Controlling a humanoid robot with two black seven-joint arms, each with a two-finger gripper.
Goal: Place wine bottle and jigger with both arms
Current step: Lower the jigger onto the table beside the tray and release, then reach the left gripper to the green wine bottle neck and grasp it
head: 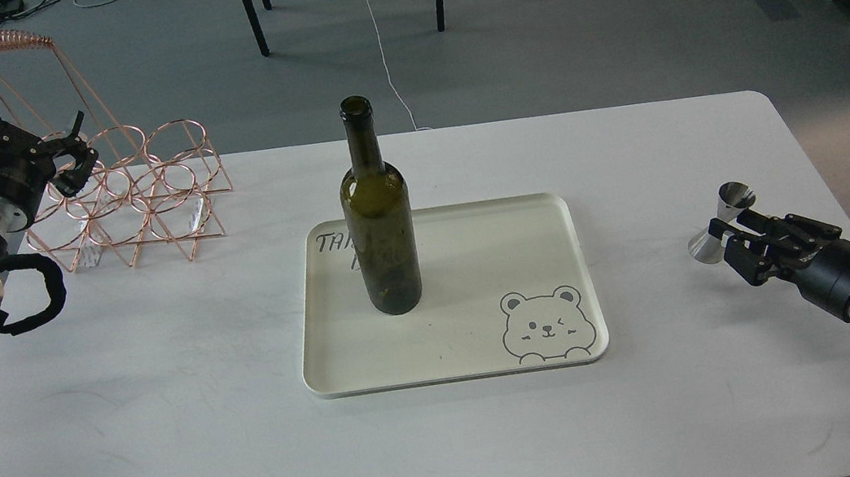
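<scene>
We are finding the wine bottle (378, 220) standing upright on the bear-print tray (561, 274), apparently already placed, our left gripper (64, 150) spread empty by the copper wire rack (140, 194), while our right gripper (728, 235) is pinching the jigger (723, 224), seemingly for its transfer.

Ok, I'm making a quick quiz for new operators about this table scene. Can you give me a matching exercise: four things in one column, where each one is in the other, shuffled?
Things:
1. wine bottle
2. jigger
3. copper wire rack
4. bear drawing

Places:
A. printed on the tray's near right corner
B. at the right hand, right of the tray
C. upright on the tray's left half
D. far left of the table, by the left hand

Pairs: 1-C, 2-B, 3-D, 4-A
</scene>
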